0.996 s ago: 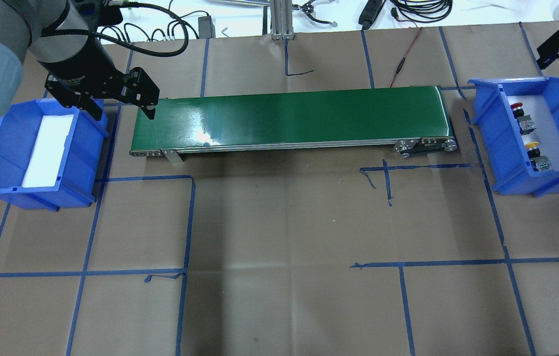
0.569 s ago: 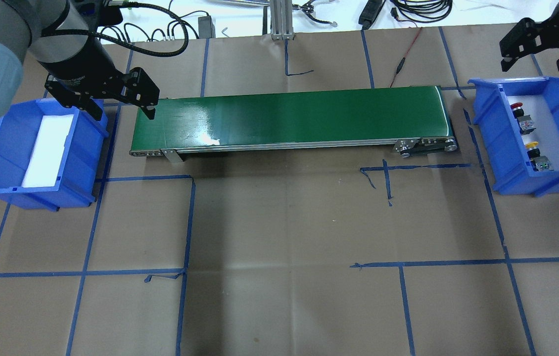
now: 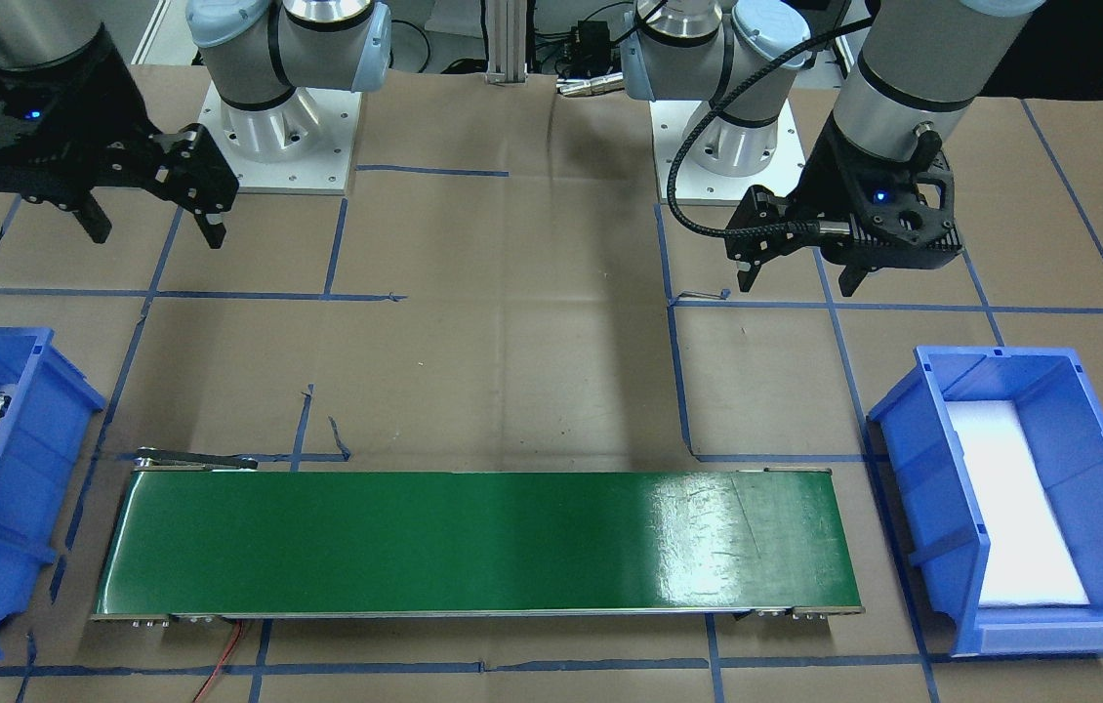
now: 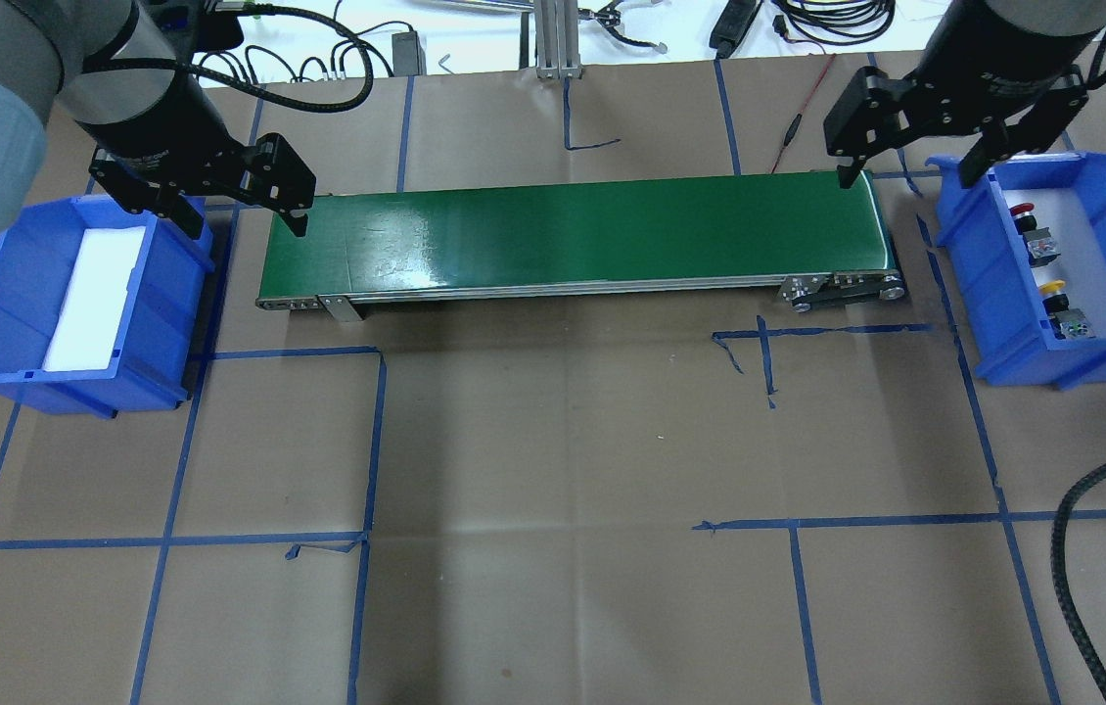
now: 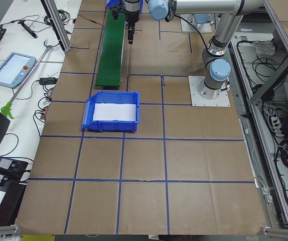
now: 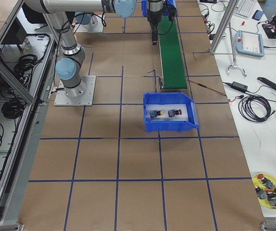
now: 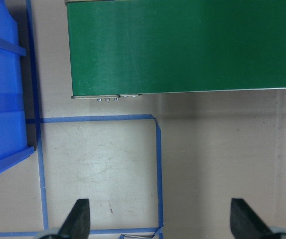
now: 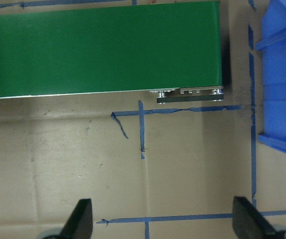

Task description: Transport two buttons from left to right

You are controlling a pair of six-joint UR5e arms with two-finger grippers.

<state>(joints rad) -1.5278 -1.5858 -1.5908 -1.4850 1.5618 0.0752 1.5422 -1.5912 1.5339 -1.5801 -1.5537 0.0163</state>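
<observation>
Well, the red button (image 4: 1031,227) and the yellow button (image 4: 1062,305) both lie in the blue bin (image 4: 984,274) just past the right end of the green conveyor belt (image 4: 573,235). They lie one after the other, long axes across the belt's length, caps pointing away from the robot. The right fingers (image 4: 847,166) hang above that same belt end, spread wide and holding nothing. They are the nearer ones, and the buttons lie to their right. The left fingers (image 4: 294,206), equally wide and empty, hang at the belt's left end. I judge that nothing remains to carry. Some small print seems to sit on the left wrist, but it is unreadable.
</observation>
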